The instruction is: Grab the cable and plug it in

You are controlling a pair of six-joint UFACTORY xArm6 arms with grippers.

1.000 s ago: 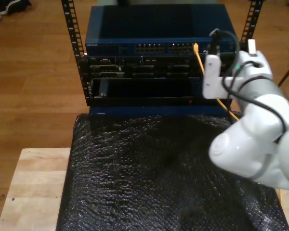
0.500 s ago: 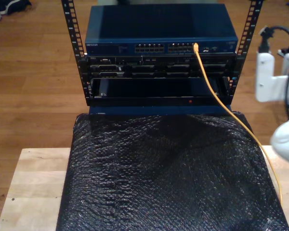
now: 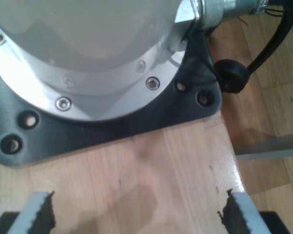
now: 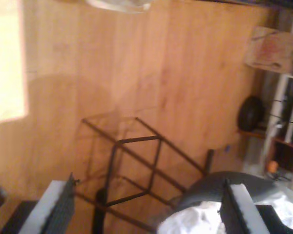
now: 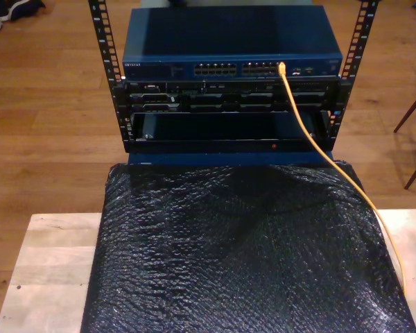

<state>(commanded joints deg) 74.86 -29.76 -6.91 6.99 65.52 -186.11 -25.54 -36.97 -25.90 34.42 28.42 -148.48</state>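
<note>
While my first gripper [image 3: 134, 214] stands spread wide over a wooden table [image 3: 161, 165] beside an arm's base [image 3: 88, 63], my second gripper [image 4: 146, 207] gapes empty above a wood floor [image 4: 136, 73]. In the exterior view, the cable [image 5: 319, 149] runs from a black mat [image 5: 243, 250] up to the switch [image 5: 229, 45], its tip seated in a port.

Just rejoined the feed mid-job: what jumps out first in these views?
The yellow-orange cable stands out most: it runs from a port on the blue switch at the top of the exterior view, down across the black bubble-wrap mat toward the exterior view's right. My first tool hangs open over a light wooden tabletop.
</note>
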